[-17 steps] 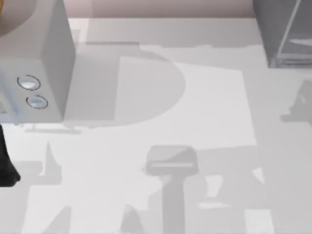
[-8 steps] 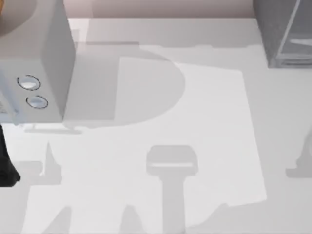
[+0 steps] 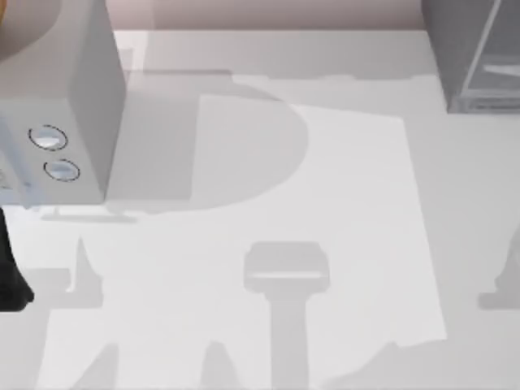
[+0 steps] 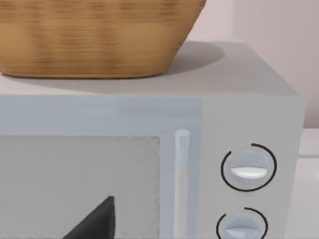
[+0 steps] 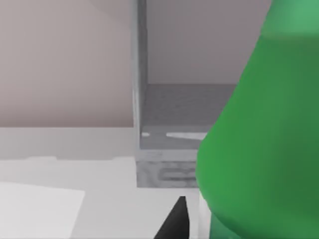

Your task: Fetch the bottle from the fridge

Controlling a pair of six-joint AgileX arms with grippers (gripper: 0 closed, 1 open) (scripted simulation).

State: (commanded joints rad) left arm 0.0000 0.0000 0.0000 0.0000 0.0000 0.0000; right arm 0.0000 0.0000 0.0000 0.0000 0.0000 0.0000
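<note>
Gripping the bottle (image 5: 264,149), the right gripper (image 5: 175,224) shows in the right wrist view as one dark tip pressed close against the white edge of the label band, with the bright green body rising large just beside it; the gripper looks closed narrowly on the bottle, though its far side is hidden behind the plastic. The bottle is outside the fridge (image 5: 189,107), near its front. The fridge stands farther off with its grey inner floor open to view and a thin light frame post running up its corner. From above, the fridge (image 3: 471,49) sits at the far right corner of the white worktop (image 3: 341,187), its pale translucent panel catching the light. At the far left stands a lighter grey box (image 3: 73,89) with two round silver dials (image 3: 47,138) on its front, and broad soft shadows lie across the worktop between the two. The left arm (image 3: 10,280) is parked at the left edge of the worktop, just in front of that box. In the left wrist view the left gripper (image 4: 94,224) appears as a dark wedge facing the box's front; whether it is wide or narrow cannot be told. That view also shows the box's pale vertical handle (image 4: 182,174) beside the dials and a woven wicker basket (image 4: 94,35) resting on top of the box.
</note>
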